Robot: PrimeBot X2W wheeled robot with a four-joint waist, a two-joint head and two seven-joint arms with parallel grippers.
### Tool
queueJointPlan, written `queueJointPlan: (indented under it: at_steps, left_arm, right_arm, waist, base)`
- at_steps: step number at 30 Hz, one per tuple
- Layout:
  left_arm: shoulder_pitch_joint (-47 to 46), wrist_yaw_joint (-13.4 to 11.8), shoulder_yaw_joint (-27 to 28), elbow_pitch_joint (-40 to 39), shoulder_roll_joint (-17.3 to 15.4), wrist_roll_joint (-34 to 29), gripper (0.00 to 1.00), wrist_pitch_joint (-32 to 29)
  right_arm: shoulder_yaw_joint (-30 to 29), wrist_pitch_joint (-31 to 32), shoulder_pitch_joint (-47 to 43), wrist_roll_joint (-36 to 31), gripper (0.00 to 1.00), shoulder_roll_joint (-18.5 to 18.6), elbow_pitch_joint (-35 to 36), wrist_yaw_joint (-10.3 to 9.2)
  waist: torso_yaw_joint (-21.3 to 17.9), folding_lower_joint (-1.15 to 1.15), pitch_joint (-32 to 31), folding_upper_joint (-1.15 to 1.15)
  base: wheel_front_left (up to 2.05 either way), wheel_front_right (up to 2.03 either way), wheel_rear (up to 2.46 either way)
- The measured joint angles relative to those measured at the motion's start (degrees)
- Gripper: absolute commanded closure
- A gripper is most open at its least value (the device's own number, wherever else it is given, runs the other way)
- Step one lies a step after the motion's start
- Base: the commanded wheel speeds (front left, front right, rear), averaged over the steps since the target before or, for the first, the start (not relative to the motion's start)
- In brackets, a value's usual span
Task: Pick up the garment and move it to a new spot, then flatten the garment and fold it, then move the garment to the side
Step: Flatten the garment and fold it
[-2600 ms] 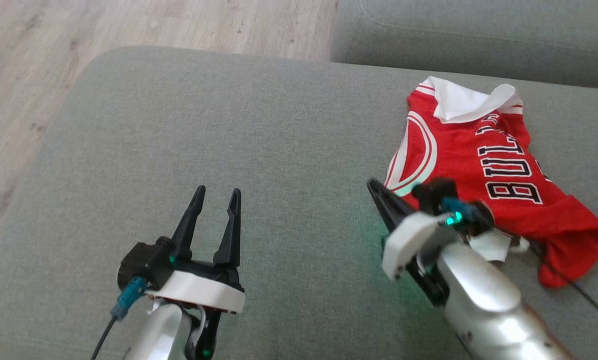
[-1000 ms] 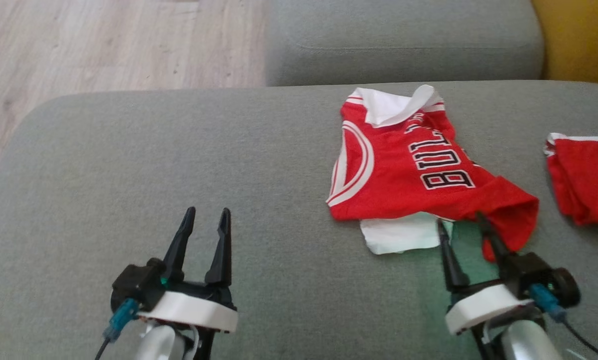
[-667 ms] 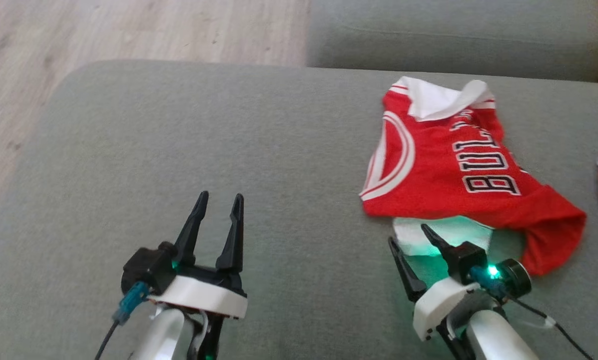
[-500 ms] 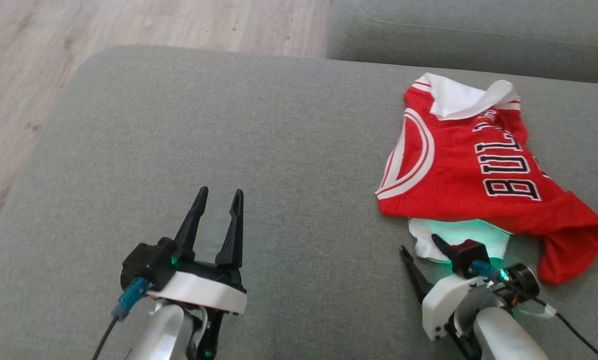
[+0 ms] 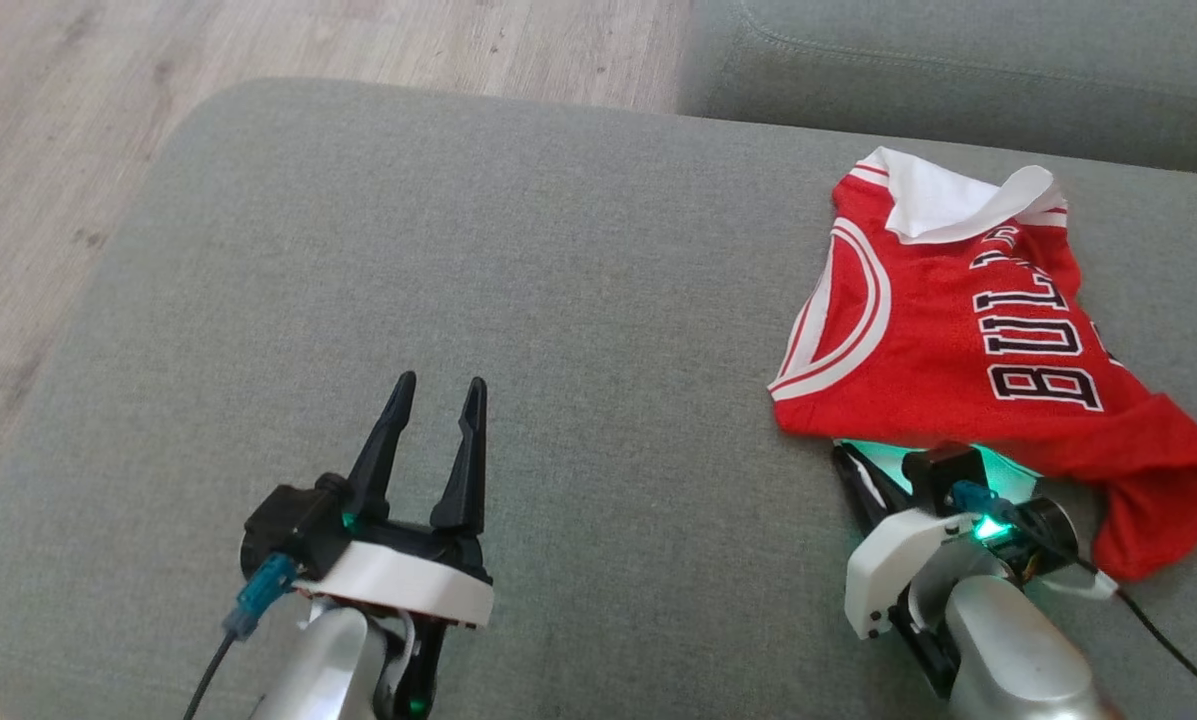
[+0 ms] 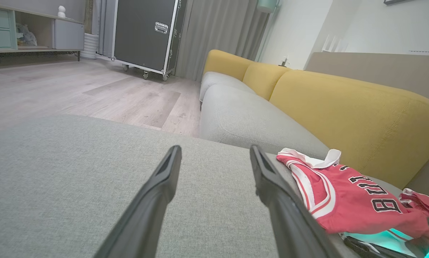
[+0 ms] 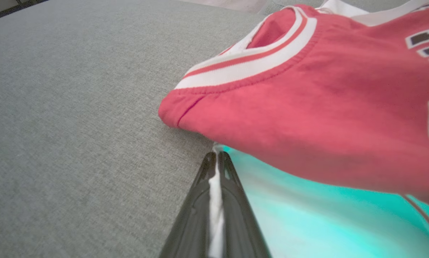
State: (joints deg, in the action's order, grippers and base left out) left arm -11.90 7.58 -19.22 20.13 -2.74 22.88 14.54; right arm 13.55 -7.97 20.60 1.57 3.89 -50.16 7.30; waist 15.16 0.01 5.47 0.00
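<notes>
A red jersey (image 5: 968,340) with white trim and black letters lies crumpled on the right of the grey seat cushion (image 5: 518,260); a white layer shows under its near edge. My right gripper (image 5: 863,465) sits at that near edge, fingers together with a strip of white fabric pinched between them, as the right wrist view shows at the gripper (image 7: 216,157) beneath the red jersey (image 7: 307,107). My left gripper (image 5: 440,385) hovers open over bare cushion, well left of the jersey (image 6: 347,200); in its wrist view that gripper (image 6: 215,150) holds nothing.
A second grey cushion (image 5: 958,70) lies behind the jersey. Yellow backrests (image 6: 343,107) run along the right, with another red cloth (image 6: 422,204) beside them. Wooden floor (image 5: 58,150) lies past the cushion's left and far edges. A black wheeled case (image 6: 146,32) stands across the room.
The head camera swung, shifting the whole picture. My right gripper went from open just short of the jersey to shut on its near white edge. The left gripper stayed put.
</notes>
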Motion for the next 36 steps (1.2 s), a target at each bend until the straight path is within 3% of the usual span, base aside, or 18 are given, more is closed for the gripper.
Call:
queueJointPlan:
  at_steps: [9, 17, 26, 27, 34, 35, 36]
  left_arm:
    - [0.0, 0.0, 0.3, 0.0, 0.0, -0.2, 0.00, 0.0]
    - [0.1, 0.0, 0.5, 0.0, 0.0, -0.2, 0.00, 0.0]
    - [0.1, 0.0, 0.5, -0.3, 0.0, -0.2, 0.00, 0.0]
    - [0.1, 0.0, 0.3, -0.3, 0.0, -0.2, 0.00, 0.0]
    - [0.3, 0.0, -0.2, 0.1, 0.0, -0.2, 0.00, 0.0]
    - [0.4, 0.0, -0.2, 0.1, 0.0, -0.2, 0.00, 0.0]
    - [0.5, 0.0, -0.1, 0.1, 0.0, -0.2, 0.00, 0.0]
  right_arm:
    - [2.5, -3.7, 0.4, 2.6, 1.00, -0.1, -0.6, 0.00]
    - [8.9, -4.7, 1.4, 9.2, 1.00, -0.1, 5.0, 0.00]
    - [24.2, -3.5, 7.5, 21.9, 1.00, -0.1, 12.7, 0.00]
    - [28.7, -3.4, 9.7, 24.0, 1.00, 0.0, 13.8, 0.00]
    - [43.5, -2.8, 13.0, 32.6, 1.00, 0.0, 16.5, 0.00]
    - [45.3, -1.9, 13.2, 33.4, 0.66, 0.0, 16.1, 0.00]
    - [46.9, -0.8, 13.2, 33.6, 0.00, 0.0, 15.4, 0.00]
  waist:
    - [-1.0, 0.00, -1.1, 0.00]
    - [-1.2, 0.00, -1.8, 0.00]
    - [1.0, 0.00, -1.8, 0.00]
    - [2.0, 0.00, -1.8, 0.00]
    - [5.4, 0.00, -2.6, 0.00]
    - [5.7, 0.00, -2.8, 0.00]
    - [5.8, -0.01, -3.0, 0.00]
  base:
    - [0.00, 0.00, 0.00]
    - [0.00, 0.00, 0.00]
    - [0.00, 0.00, 0.00]
    - [0.00, 0.00, 0.00]
    - [0.00, 0.00, 0.00]
    - [0.00, 0.00, 0.00]
    - [0.00, 0.00, 0.00]
